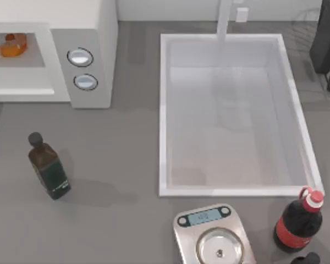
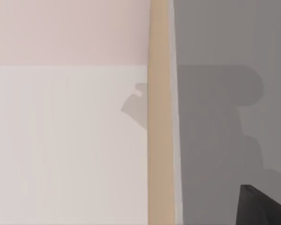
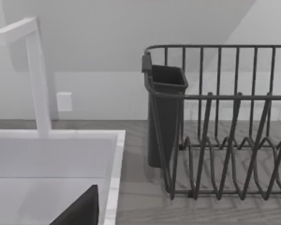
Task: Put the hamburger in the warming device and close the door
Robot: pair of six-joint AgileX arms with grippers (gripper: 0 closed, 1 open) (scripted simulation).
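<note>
The hamburger lies inside the warming device.

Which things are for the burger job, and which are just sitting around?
For the job:
hamburger, already inside the microwave
microwave, at the table's far left

Just sitting around:
dark green bottle
cola bottle
kitchen scale
sink with its tap
dish rack
</note>
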